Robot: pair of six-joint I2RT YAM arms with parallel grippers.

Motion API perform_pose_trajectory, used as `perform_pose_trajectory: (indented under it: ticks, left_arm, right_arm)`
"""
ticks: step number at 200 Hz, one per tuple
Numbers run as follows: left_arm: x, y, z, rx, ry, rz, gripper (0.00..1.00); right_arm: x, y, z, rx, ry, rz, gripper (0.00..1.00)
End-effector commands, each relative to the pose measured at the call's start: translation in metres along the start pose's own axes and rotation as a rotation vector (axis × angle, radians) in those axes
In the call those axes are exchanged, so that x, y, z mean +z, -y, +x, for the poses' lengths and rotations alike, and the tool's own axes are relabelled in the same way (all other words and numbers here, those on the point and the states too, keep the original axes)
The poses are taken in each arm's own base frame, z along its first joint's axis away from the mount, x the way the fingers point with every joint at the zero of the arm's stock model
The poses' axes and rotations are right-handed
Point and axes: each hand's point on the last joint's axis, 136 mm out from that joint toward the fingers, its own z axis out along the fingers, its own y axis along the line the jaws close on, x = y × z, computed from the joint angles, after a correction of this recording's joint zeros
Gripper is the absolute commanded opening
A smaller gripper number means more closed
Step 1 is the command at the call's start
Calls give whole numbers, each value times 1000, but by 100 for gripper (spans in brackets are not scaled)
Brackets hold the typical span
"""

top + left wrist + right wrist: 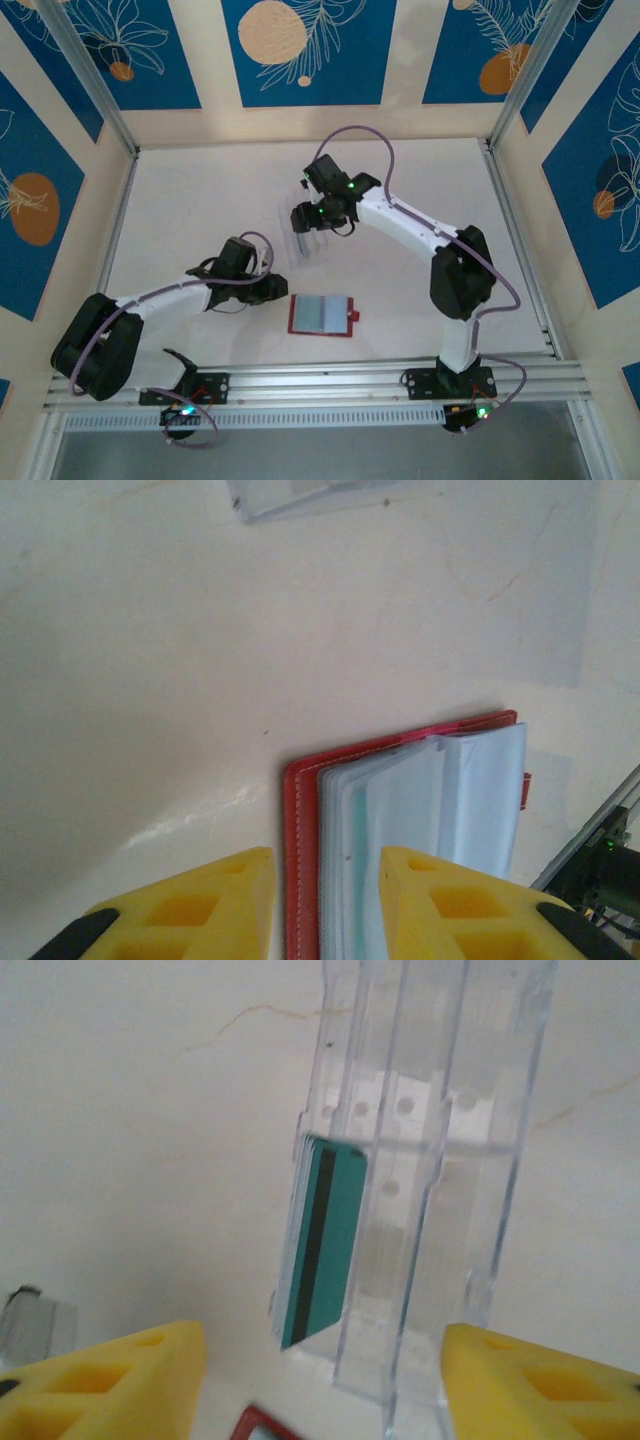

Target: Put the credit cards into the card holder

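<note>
The card holder (pixel 320 314) lies open on the table, red cover down, pale clear sleeves facing up. My left gripper (pixel 272 290) sits at its left edge. In the left wrist view its yellow fingers (pixel 200 910) stand a little apart, astride the red edge (pixel 300 820) and the sleeves, pinching nothing. A teal tint shows among the sleeves. A stack of teal credit cards (pixel 325 1245) with a dark stripe stands in a clear plastic case (pixel 450 1160). My right gripper (pixel 320 1345) is open above that case, its fingers apart from it.
The clear case (pixel 298 240) stands behind the card holder near the table's middle, under my right gripper (pixel 312 222). A red corner of the card holder (pixel 262 1425) shows below the case in the right wrist view. Blue and cream walls and metal rails bound the table.
</note>
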Motion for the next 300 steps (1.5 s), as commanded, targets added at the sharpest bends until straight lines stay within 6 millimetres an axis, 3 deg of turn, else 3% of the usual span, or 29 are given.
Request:
perform_pose_trajectory:
  ticks: [1,53,113,194,300]
  left_arm:
    - [-4,14,-12,12,25,43,33]
    - [-2,7,-9,3,28,21,32]
    - [3,0,-6,-23,24,18,32]
    - [-1,-4,-1,-21,28,5,32]
    - [-4,-6,1,-21,34,-4,32]
  right_arm:
    - [10,19,1,-17,-75,66,59]
    - [30,13,-1,-60,-126,65,51]
    - [39,-16,15,-136,-143,46,50]
    - [63,-19,26,-117,-207,9,49]
    - [77,-32,38,-118,-272,-54,45]
